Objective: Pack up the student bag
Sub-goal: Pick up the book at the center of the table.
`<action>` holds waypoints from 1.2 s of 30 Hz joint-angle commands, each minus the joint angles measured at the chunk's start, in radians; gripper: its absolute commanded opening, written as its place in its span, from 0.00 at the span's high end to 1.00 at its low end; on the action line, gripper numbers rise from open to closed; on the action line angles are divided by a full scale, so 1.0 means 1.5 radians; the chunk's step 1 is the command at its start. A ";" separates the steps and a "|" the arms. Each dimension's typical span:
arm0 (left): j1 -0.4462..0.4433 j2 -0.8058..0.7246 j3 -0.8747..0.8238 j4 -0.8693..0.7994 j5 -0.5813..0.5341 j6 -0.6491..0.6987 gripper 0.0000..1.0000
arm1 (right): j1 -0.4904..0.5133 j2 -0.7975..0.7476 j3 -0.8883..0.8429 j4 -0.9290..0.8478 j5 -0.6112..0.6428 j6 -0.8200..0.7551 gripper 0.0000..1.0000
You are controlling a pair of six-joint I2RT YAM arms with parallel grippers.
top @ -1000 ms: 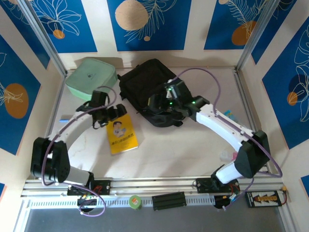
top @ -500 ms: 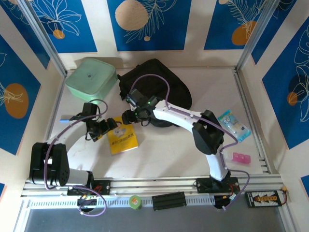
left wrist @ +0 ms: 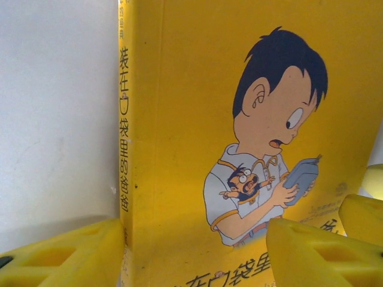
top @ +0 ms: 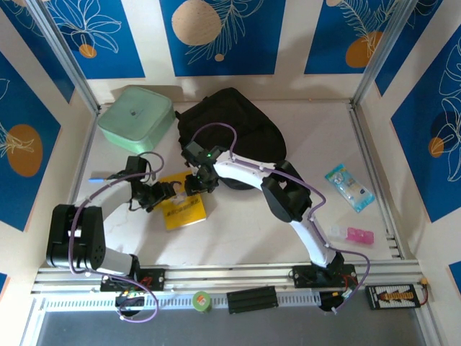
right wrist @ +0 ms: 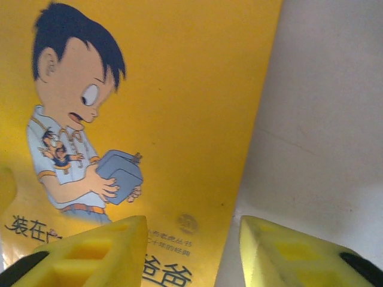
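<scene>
The student bag, a large black backpack, lies at the back middle of the table. In front of it a yellow book with a cartoon boy lies flat. My left gripper is open at the book's left side, one finger beside the spine and the other over the cover. At the book's right edge my right gripper is open too. One of its fingers is over the cover and the other over the bare table. Neither holds anything.
A mint-green lidded box stands at the back left, beside the bag. A clear snack packet and a small pink item lie at the right. The right arm stretches across the table's middle. Blue patterned walls close in three sides.
My right arm has swung left from the bag to the book's right edge. Both grippers' jaws have narrowed. The left gripper has stayed by the book's left side.
</scene>
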 commanded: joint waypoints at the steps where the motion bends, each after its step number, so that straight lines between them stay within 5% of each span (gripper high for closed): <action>1: 0.006 0.019 -0.002 0.007 0.030 0.010 0.38 | -0.006 0.015 0.011 -0.033 -0.012 -0.004 0.60; 25: 0.006 0.039 0.024 0.023 0.128 0.031 0.25 | -0.026 0.044 -0.040 -0.019 -0.047 0.026 0.75; 36: 0.006 -0.048 0.045 0.017 0.234 0.097 0.39 | -0.035 0.048 -0.049 -0.016 -0.045 0.040 0.79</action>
